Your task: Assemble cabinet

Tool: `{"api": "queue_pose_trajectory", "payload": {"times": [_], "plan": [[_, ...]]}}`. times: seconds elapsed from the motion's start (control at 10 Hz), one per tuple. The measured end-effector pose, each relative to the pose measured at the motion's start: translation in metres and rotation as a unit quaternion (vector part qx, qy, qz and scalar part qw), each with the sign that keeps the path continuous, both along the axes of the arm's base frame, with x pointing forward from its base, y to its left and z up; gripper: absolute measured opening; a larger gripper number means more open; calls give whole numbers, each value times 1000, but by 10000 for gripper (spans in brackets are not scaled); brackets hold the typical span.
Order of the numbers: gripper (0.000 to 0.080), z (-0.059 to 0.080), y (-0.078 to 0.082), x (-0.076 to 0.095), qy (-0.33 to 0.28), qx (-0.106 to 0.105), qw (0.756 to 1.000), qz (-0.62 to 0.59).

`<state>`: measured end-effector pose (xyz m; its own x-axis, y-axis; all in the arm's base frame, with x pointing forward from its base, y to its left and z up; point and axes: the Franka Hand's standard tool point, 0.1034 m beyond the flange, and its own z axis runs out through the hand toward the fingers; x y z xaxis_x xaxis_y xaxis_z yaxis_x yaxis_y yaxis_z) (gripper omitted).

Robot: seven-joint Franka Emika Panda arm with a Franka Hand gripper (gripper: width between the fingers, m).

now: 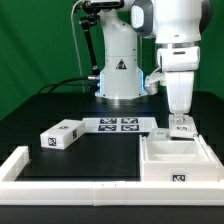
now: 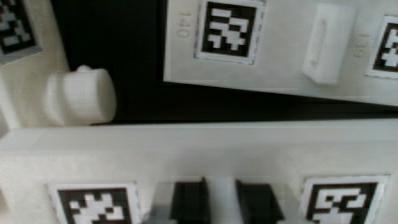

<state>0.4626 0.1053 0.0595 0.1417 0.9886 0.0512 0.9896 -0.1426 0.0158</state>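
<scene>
Cabinet (image 1: 176,160) sits on the bench (image 1: 100,152), exterior view's right. Light, stiff, slick plastic, so take it by 1 thin wall. Gripper (image 1: 181,123) is behind it, narrow, holding a separate white tagged piece.

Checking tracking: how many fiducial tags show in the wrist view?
5: two tags on the white ledge flanking the hand; three on panels beyond, two cropped. Others may be hidden.

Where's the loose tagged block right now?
The block lies at the exterior view's left, beside the marker board, apart from the cabinet box.
</scene>
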Motion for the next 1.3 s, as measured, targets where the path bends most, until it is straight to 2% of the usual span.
{"api": "queue_pose_trajectory", "payload": {"times": [0.4, 0.9, 1.3], "plan": [[70, 0, 0, 0, 0, 0, 1000, -2], [70, -3, 2, 12, 3, 2, 1000, -9], [70, -3, 2, 12, 3, 3, 1000, -10]]}}
